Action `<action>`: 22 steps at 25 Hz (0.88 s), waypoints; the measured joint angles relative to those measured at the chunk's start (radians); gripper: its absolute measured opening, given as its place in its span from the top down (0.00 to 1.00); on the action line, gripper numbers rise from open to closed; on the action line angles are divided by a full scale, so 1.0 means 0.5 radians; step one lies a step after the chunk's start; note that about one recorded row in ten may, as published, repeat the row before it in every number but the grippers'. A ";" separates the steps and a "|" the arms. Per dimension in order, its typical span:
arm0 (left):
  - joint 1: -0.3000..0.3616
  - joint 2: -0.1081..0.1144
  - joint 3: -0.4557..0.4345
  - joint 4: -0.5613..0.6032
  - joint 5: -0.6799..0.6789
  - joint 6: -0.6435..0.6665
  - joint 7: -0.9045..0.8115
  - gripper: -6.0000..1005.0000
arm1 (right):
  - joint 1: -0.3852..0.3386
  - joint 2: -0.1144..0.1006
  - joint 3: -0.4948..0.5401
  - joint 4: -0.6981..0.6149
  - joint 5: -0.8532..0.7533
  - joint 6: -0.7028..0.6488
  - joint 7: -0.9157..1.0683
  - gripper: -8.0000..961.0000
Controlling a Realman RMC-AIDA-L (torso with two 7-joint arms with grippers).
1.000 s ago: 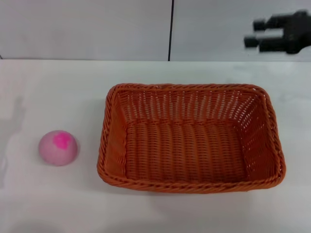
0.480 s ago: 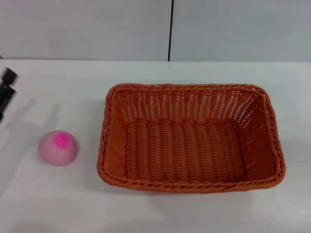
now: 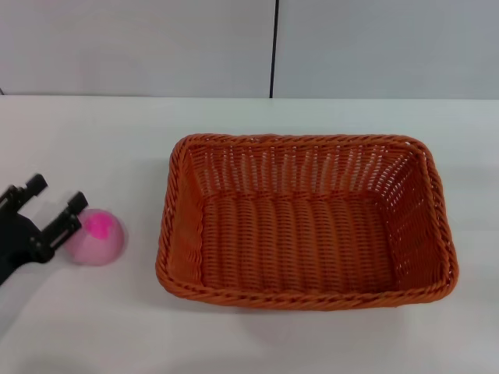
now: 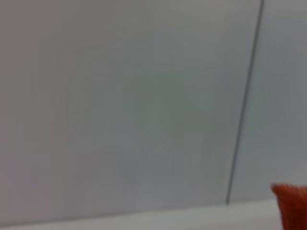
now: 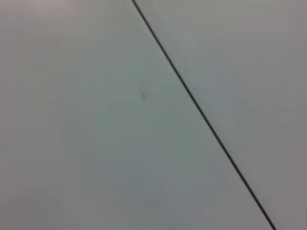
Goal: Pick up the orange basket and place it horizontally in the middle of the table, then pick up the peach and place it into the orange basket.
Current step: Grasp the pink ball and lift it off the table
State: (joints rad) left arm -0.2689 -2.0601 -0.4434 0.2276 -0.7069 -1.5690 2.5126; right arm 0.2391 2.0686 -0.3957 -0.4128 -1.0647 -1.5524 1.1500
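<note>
We are seeing the left claw (image 3: 54, 204) coming into the head view from the left edge; 0.5 s ago it was only showing at the far left border, higher and well away from the fruit, and 1 s ago it was not showing at all, while the right arm's claw was hanging at the upper right and is now gone from every view. Now the left claw is hovering low beside the peach (image 3: 97, 237), its 2 fingers (image 3: 75, 206) spread apart and released, the nearer one overlapping the peach's left side in this view; we cannot tell whether it is touching yet. We are reading this as the basket step being finished and the peach pick being underway. The orange basket (image 3: 306, 222) is sitting upright near the middle of the table (image 3: 93, 140), its opening facing up, and its long axis is running left to right across the table, parallel to the table's far edge, which fits the horizontal placement asked for. The peach is resting on the table just to the left of the basket, apart from its rim, with the magenta blotch turned upward; being round, it is showing no long axis. The left wrist view is showing only a corner of the basket (image 4: 291, 203).
</note>
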 joint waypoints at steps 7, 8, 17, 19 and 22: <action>0.004 0.000 0.196 0.006 -0.001 0.128 0.032 0.26 | 0.017 -0.007 0.063 0.047 0.004 0.006 -0.022 0.36; 0.004 0.000 0.196 0.006 -0.001 0.128 0.032 0.26 | 0.017 -0.007 0.063 0.047 0.004 0.006 -0.022 0.36; 0.004 -0.006 0.293 -0.008 -0.016 0.157 0.135 0.39 | 0.031 -0.005 0.079 0.049 0.009 0.020 -0.023 0.36; 0.005 -0.006 0.293 -0.012 -0.016 0.159 0.160 0.48 | 0.031 -0.005 0.084 0.049 0.010 0.025 -0.023 0.36; 0.005 -0.008 0.289 -0.014 -0.016 0.163 0.167 0.60 | 0.029 -0.006 0.087 0.050 0.013 0.053 -0.024 0.36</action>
State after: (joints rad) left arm -0.2662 -2.0643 -0.2991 0.2206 -0.7149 -1.4873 2.5961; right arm 0.2537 2.0659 -0.3524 -0.3880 -1.0583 -1.5259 1.1383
